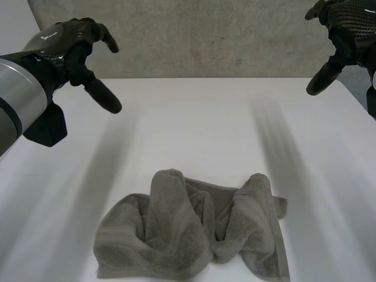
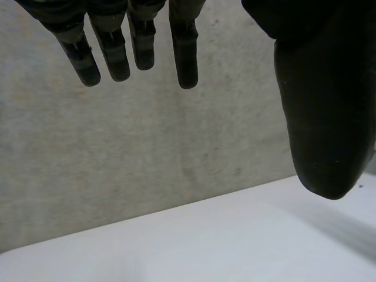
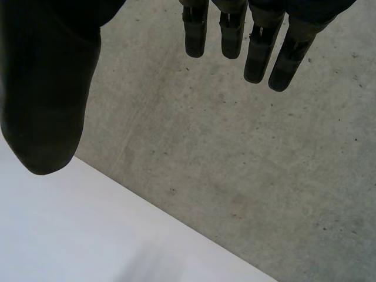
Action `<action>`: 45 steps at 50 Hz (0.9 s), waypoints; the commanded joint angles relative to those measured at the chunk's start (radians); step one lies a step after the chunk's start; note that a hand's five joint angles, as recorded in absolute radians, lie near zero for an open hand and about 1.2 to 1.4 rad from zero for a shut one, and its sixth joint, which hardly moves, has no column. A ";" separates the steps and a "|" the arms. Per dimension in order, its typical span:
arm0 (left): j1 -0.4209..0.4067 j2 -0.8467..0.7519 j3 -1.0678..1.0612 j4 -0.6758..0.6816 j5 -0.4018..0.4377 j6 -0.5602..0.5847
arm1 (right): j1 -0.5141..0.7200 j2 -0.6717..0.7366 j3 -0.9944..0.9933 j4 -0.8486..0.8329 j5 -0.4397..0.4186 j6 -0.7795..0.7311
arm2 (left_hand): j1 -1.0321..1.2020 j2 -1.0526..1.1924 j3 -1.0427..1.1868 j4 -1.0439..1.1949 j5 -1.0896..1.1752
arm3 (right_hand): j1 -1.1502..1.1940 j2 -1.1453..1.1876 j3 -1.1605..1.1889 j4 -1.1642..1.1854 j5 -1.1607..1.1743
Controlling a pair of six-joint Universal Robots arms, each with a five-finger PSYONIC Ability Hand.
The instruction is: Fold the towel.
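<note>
1. The grey-brown towel (image 1: pixel 194 232) lies crumpled on the white bench (image 1: pixel 194 117), close to the near edge and roughly midway between the two arms. It is bunched into ridges and folds, with a deep crease near its middle and a flatter flap at its left side.
2. Up goes the eye to the left robot hand (image 1: pixel 73 41): it hovers above the far left of the bench, well apart from the towel, touching nothing.
3. In the left wrist view, its fingers (image 2: pixel 185 59) hang straight and slightly spread, with the thumb (image 2: pixel 323 117) standing well away from them. The hand is wide apart, with nothing between.
4. Over on the other side, the right robot hand (image 1: pixel 346 26) hovers above the bench's far right corner, also well apart from the towel.
5. In the right wrist view, the fingers (image 3: pixel 258 56) are straight and the thumb (image 3: pixel 47 106) is held off to the side. This hand is spread apart too, and empty.
6. Behind the bench rises a grey concrete wall (image 1: pixel 205 35). Both palms look toward it, across the bench's far edge.
</note>
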 commanded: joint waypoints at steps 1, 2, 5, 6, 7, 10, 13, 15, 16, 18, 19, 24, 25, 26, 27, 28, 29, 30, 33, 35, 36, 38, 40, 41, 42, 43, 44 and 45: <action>-0.003 0.002 0.000 0.004 -0.059 0.057 | -0.006 -0.001 -0.002 0.006 -0.007 -0.001 | -0.070 -0.064 -0.068 -0.072 -0.047 | -0.058 -0.077 -0.072 -0.080 -0.057; -0.001 0.004 0.000 0.004 -0.061 0.057 | -0.006 -0.001 -0.002 0.006 -0.007 -0.001 | -0.070 -0.064 -0.068 -0.072 -0.047 | -0.058 -0.077 -0.072 -0.080 -0.057; -0.003 0.008 0.000 0.004 -0.063 0.058 | -0.006 -0.001 0.000 0.007 -0.007 -0.001 | -0.073 -0.067 -0.070 -0.075 -0.050 | -0.058 -0.077 -0.072 -0.080 -0.057; -0.003 0.008 0.000 0.004 -0.063 0.058 | -0.008 -0.001 -0.002 0.010 -0.007 0.001 | -0.073 -0.067 -0.071 -0.075 -0.050 | -0.058 -0.077 -0.072 -0.080 -0.057; -0.001 0.010 0.000 0.004 -0.064 0.057 | -0.008 -0.001 -0.002 0.012 -0.007 0.001 | -0.070 -0.064 -0.068 -0.072 -0.047 | -0.058 -0.077 -0.072 -0.080 -0.057; -0.001 0.011 0.001 0.004 -0.063 0.057 | -0.008 -0.001 -0.002 0.013 -0.005 0.001 | -0.070 -0.064 -0.068 -0.072 -0.047 | -0.058 -0.077 -0.072 -0.080 -0.057; 0.000 0.011 0.004 0.004 -0.063 0.055 | -0.008 -0.001 -0.002 0.013 -0.005 0.001 | -0.070 -0.064 -0.068 -0.072 -0.047 | -0.058 -0.077 -0.072 -0.080 -0.057; 0.000 0.011 0.009 0.002 -0.063 0.055 | -0.008 0.001 -0.002 0.015 -0.004 -0.001 | -0.070 -0.064 -0.068 -0.072 -0.047 | -0.058 -0.077 -0.072 -0.080 -0.057; 0.000 0.011 0.010 0.000 -0.064 0.054 | -0.008 0.001 -0.002 0.015 -0.004 -0.001 | -0.070 -0.064 -0.068 -0.072 -0.047 | -0.058 -0.077 -0.072 -0.080 -0.057; 0.000 0.011 0.013 -0.003 -0.064 0.054 | -0.008 0.002 -0.003 0.021 -0.007 -0.001 | -0.070 -0.064 -0.068 -0.072 -0.047 | -0.058 -0.077 -0.072 -0.080 -0.057; 0.000 0.011 0.013 -0.003 -0.064 0.054 | -0.006 0.007 -0.006 0.033 -0.007 -0.004 | -0.070 -0.064 -0.068 -0.072 -0.047 | -0.058 -0.077 -0.072 -0.080 -0.057; 0.000 0.007 0.015 -0.009 -0.064 0.054 | -0.008 0.039 -0.020 0.069 -0.010 -0.004 | -0.070 -0.064 -0.068 -0.072 -0.047 | -0.058 -0.077 -0.072 -0.080 -0.057; 0.000 0.007 0.015 -0.009 -0.064 0.054 | -0.008 0.044 -0.025 0.072 -0.007 -0.002 | -0.070 -0.064 -0.068 -0.072 -0.047 | -0.058 -0.077 -0.072 -0.080 -0.057; 0.000 0.005 0.015 -0.009 -0.063 0.052 | -0.008 0.045 -0.026 0.072 -0.005 -0.002 | -0.070 -0.064 -0.068 -0.072 -0.047 | -0.058 -0.077 -0.072 -0.080 -0.057; 0.000 0.005 0.015 -0.009 -0.063 0.052 | -0.008 0.045 -0.026 0.072 -0.005 -0.002 | -0.070 -0.064 -0.068 -0.072 -0.047 | -0.058 -0.077 -0.072 -0.080 -0.057; 0.000 0.004 0.013 -0.009 -0.063 0.052 | -0.008 0.045 -0.026 0.072 -0.007 -0.002 | -0.070 -0.064 -0.068 -0.072 -0.047 | -0.058 -0.077 -0.072 -0.080 -0.057; 0.000 0.002 0.013 -0.009 -0.063 0.052 | -0.008 0.045 -0.026 0.072 -0.007 -0.002 | -0.067 -0.061 -0.065 -0.069 -0.044 | -0.058 -0.077 -0.072 -0.080 -0.057; 0.000 0.002 0.013 -0.009 -0.063 0.052 | -0.008 0.045 -0.028 0.072 -0.008 -0.004 | -0.067 -0.061 -0.065 -0.069 -0.044 | -0.058 -0.077 -0.072 -0.080 -0.057; -0.001 0.004 0.007 -0.006 -0.056 0.051 | -0.006 0.045 -0.028 0.073 -0.019 -0.008 | -0.058 -0.052 -0.056 -0.061 -0.036 | -0.058 -0.077 -0.072 -0.080 -0.057; -0.010 0.004 0.000 -0.006 -0.044 0.052 | 0.005 0.045 -0.030 0.075 -0.027 -0.019 | -0.046 -0.041 -0.044 -0.049 -0.024 | -0.058 -0.077 -0.072 -0.080 -0.057; -0.024 0.002 -0.009 -0.006 -0.027 0.052 | 0.008 0.044 -0.031 0.082 -0.040 -0.042 | -0.032 -0.026 -0.030 -0.034 -0.009 | -0.058 -0.077 -0.072 -0.080 -0.057; -0.041 0.004 -0.016 -0.007 0.003 0.055 | 0.011 0.045 -0.028 0.107 -0.071 -0.094 | -0.029 -0.023 -0.026 -0.031 -0.006 | -0.058 -0.077 -0.072 -0.080 -0.057; -0.087 -0.002 -0.026 -0.019 0.093 0.066 | 0.002 0.044 -0.020 0.144 -0.112 -0.173 | -0.029 -0.023 -0.026 -0.031 -0.006 | -0.058 -0.077 -0.072 -0.080 -0.057; -0.087 -0.002 -0.026 -0.019 0.094 0.066 | -0.004 0.045 -0.010 0.182 -0.156 -0.249 | -0.029 -0.023 -0.026 -0.031 -0.006 | -0.058 -0.077 -0.072 -0.080 -0.057; -0.093 -0.007 -0.040 -0.027 0.138 0.067 | -0.003 0.045 0.001 0.212 -0.190 -0.319 | -0.032 -0.026 -0.029 -0.034 -0.009 | -0.058 -0.077 -0.072 -0.080 -0.057; -0.093 -0.022 -0.055 -0.033 0.181 0.069 | -0.003 0.045 0.001 0.213 -0.191 -0.320 | -0.032 -0.026 -0.029 -0.034 -0.009 | -0.058 -0.077 -0.072 -0.080 -0.057; -0.093 -0.022 -0.056 -0.033 0.181 0.069 | -0.004 0.045 0.018 0.243 -0.223 -0.376 | -0.032 -0.026 -0.029 -0.034 -0.009 | -0.058 -0.077 -0.072 -0.080 -0.057; -0.093 -0.045 -0.071 -0.041 0.215 0.070 | -0.004 0.045 0.039 0.262 -0.247 -0.419 | -0.032 -0.026 -0.029 -0.034 -0.009 | -0.058 -0.077 -0.072 -0.080 -0.057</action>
